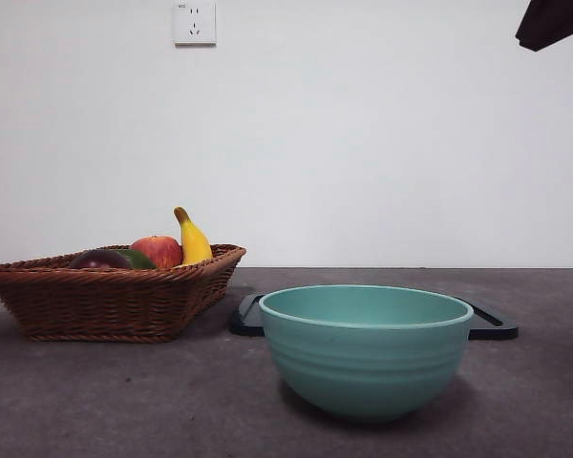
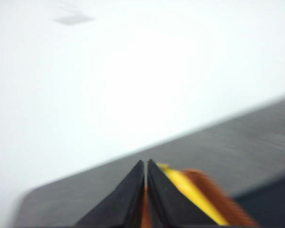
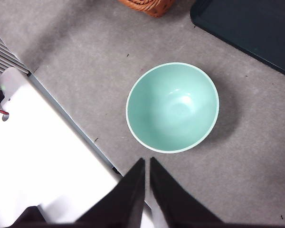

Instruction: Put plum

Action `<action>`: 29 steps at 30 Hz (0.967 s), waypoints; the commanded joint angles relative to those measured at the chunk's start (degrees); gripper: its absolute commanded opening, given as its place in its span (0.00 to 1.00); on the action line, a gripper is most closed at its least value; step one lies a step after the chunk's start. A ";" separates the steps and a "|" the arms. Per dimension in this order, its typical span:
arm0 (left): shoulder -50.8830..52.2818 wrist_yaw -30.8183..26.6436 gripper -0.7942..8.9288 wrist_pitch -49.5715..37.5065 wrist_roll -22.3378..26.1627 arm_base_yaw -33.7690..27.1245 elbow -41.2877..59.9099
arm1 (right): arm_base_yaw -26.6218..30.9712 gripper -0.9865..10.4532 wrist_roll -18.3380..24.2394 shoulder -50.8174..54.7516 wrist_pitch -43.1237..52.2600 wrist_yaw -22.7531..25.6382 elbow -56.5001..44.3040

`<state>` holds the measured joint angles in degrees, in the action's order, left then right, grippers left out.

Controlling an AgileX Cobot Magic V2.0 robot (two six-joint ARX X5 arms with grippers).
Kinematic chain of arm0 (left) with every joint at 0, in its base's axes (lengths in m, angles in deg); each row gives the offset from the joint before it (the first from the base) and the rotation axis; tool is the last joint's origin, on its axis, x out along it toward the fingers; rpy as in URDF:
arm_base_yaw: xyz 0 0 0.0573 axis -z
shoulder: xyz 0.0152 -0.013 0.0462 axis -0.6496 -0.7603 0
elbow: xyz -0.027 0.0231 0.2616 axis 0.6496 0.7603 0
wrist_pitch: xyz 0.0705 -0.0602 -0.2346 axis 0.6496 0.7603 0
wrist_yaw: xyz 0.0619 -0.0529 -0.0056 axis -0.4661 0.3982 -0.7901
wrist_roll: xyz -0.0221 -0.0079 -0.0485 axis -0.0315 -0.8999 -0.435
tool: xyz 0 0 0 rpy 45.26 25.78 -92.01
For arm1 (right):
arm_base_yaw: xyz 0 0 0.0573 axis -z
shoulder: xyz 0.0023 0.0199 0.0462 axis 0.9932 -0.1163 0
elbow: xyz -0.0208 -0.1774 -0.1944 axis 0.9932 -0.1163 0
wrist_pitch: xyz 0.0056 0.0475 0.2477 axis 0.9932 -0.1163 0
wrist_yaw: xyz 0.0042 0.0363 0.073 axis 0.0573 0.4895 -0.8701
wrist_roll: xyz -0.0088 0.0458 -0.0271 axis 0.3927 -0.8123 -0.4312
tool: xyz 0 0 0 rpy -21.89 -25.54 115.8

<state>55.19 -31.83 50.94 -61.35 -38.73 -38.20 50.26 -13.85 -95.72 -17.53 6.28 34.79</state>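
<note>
The plum (image 1: pixel 99 259) is lying in the wicker basket (image 1: pixel 105 303), which is standing on the bench (image 1: pixel 124 401) to the left of the teal bowl (image 1: pixel 366 348). In the basket, the plum is sitting at the left of the fruit, with a dark green fruit (image 1: pixel 139 260) just beside it, then a red apple (image 1: pixel 159 251) and an upright banana (image 1: pixel 193 239). A dark tray (image 1: pixel 492 324) is lying behind the bowl.

The left gripper (image 2: pixel 146 167) is moving high above the bench, its fingers (image 2: pixel 130 194) pressed together and gripping nothing; the view is blurred. The right gripper (image 3: pixel 147 164) is hovering above the bench near the bowl, its fingers (image 3: pixel 168 197) also closed nearly tip to tip and pinching nothing. The bowl is holding nothing.
</note>
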 commanded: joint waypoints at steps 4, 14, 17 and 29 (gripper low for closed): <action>8.70 -8.04 0.09 -6.45 -0.22 -3.41 12.92 | -0.50 0.09 0.48 -0.26 0.59 0.04 0.74; 22.18 -10.49 0.09 -6.10 -2.38 -5.66 29.70 | -0.50 0.09 0.48 -0.26 0.57 0.02 0.74; 24.30 -10.71 0.09 -5.95 -2.84 -5.90 32.11 | -0.50 0.09 0.48 -0.26 0.59 0.02 0.74; 26.91 -10.75 0.09 -1.09 -4.26 -6.45 37.64 | -0.50 0.09 0.48 -0.26 0.59 0.02 0.74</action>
<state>82.01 -42.39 49.41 -64.90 -45.00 -1.79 50.26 -13.85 -95.72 -17.53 6.41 34.79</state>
